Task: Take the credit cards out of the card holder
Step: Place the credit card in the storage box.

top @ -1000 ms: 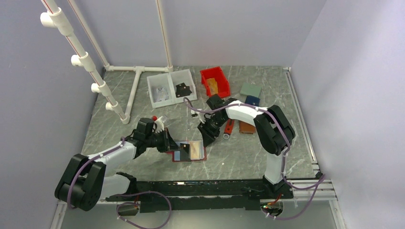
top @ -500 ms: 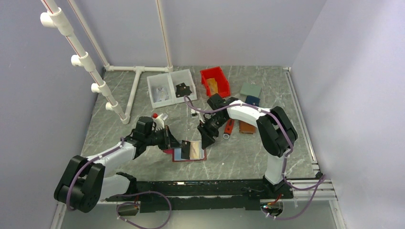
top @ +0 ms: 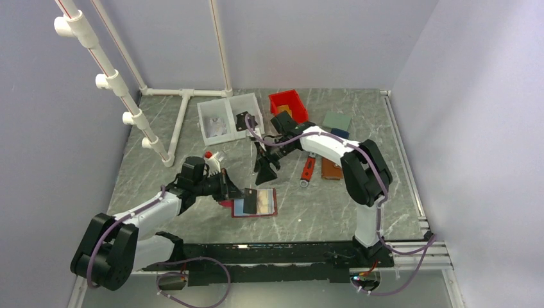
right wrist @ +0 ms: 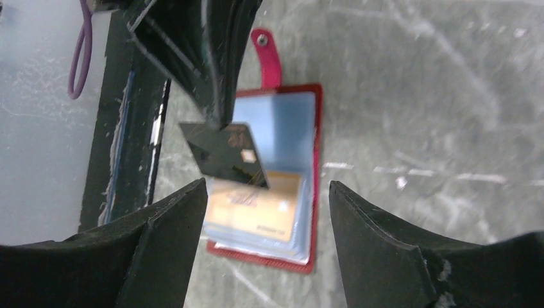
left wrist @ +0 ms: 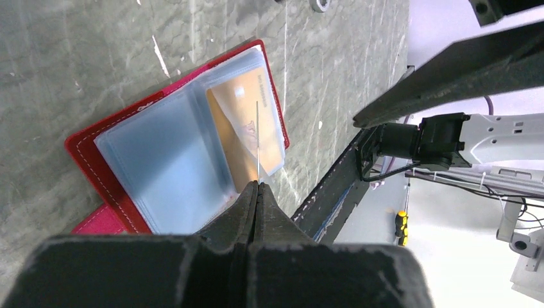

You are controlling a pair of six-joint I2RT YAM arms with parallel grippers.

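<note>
On the table [top: 333, 205], close to the arm bases, the red card holder [top: 238, 208] lies open and flat with its pale blue-grey pockets facing up.

I judge the task about half done. One dark card [right wrist: 224, 154] is out and hangs tilted over the holder; it looks free of the pockets, though I cannot be sure about its lowest corner. The tan-orange card [left wrist: 247, 122] is still in the pocket on one half, so it is left to pull out. Whether more cards hide under it I cannot tell. The dark card must also be put down somewhere.

The left gripper [left wrist: 257, 187] is clenched on the near edge of the dark card (from its own camera I see the card only as a thin line). The right gripper [top: 265, 172] is spread wide and grasps nothing; it hangs above the table, close to the holder.
</note>
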